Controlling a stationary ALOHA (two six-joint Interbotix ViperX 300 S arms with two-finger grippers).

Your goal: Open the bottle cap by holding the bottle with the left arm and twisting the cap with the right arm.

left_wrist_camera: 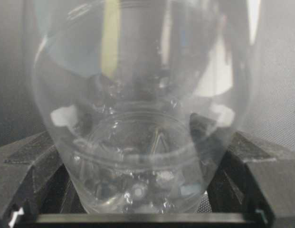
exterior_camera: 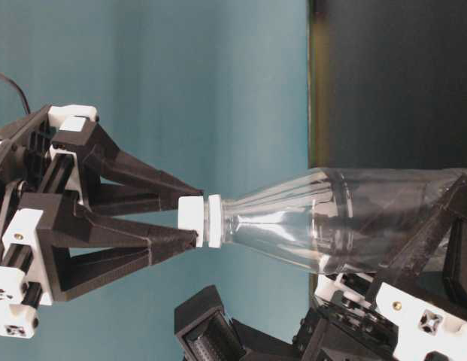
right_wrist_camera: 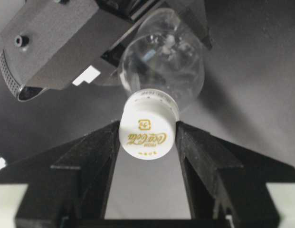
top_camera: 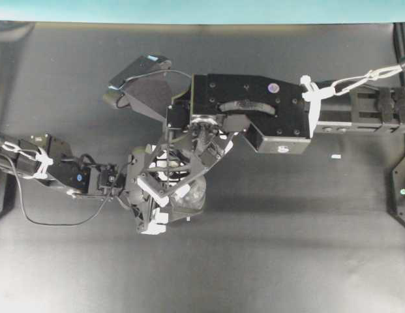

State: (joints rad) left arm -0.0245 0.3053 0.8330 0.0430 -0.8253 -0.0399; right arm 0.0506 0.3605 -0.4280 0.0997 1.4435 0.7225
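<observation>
The clear plastic bottle [exterior_camera: 346, 226] is clamped around its body by the left gripper [left_wrist_camera: 147, 209] above the table [top_camera: 287, 248], while its white Coca-Cola cap [right_wrist_camera: 147, 134] is pinched between the right gripper's [right_wrist_camera: 147, 142] fingertips.

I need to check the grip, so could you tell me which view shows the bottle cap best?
The right wrist view: the bottle cap faces the camera between the right jaws. The table-level view shows it side-on; the overhead and left wrist views hide it.

Bottle [exterior_camera: 331, 222] in left hand [left_wrist_camera: 147, 190]; cap [right_wrist_camera: 147, 134] between right hand [right_wrist_camera: 147, 142] fingers.
</observation>
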